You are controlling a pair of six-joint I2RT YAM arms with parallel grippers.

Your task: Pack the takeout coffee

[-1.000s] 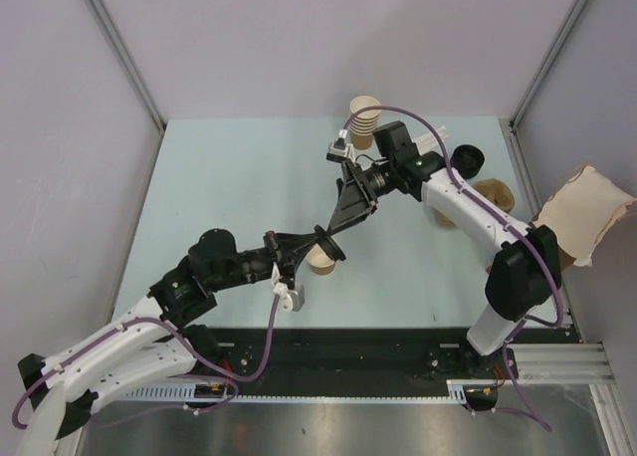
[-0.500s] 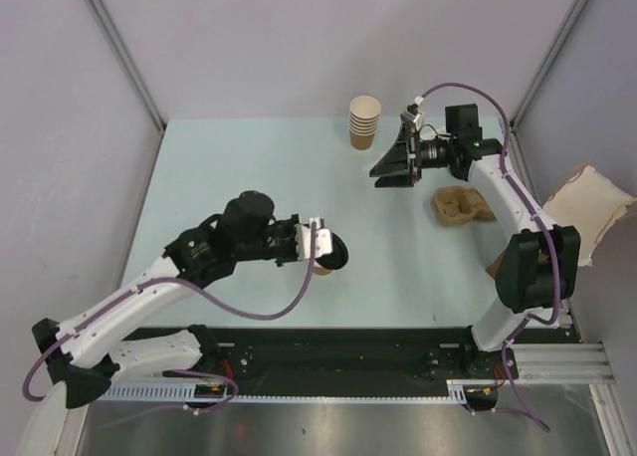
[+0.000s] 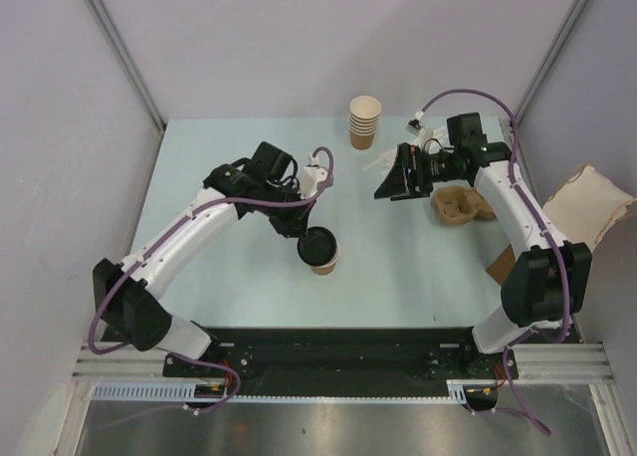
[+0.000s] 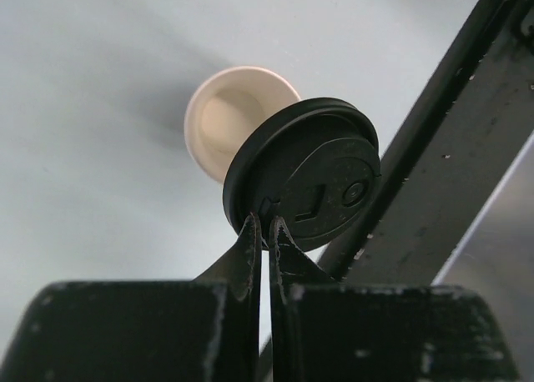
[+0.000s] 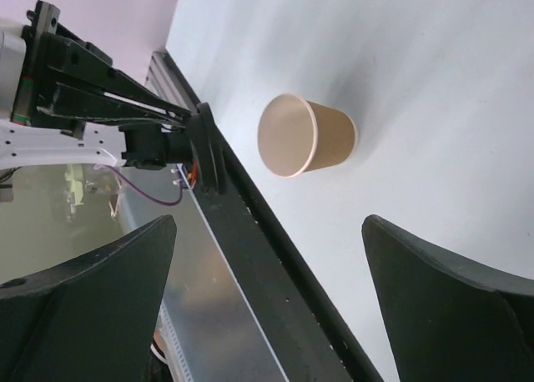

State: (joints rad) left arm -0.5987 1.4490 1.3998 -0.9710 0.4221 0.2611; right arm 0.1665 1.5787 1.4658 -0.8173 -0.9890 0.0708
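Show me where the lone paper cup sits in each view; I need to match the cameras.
Top external: paper cup just below table centre, partly under the black lid.
Left wrist: paper cup upper left of centre, open mouth showing behind the lid.
Right wrist: paper cup mid-picture, mouth facing left; no lid visible.
Shared landmark: black rail along the table's near edge.

Left arm (image 3: 189, 234), right arm (image 3: 513, 205): wearing white, black at joints.
Purple cables (image 3: 261, 203) are trailing along both; left gripper (image 4: 262, 230) is looking scuffed black.
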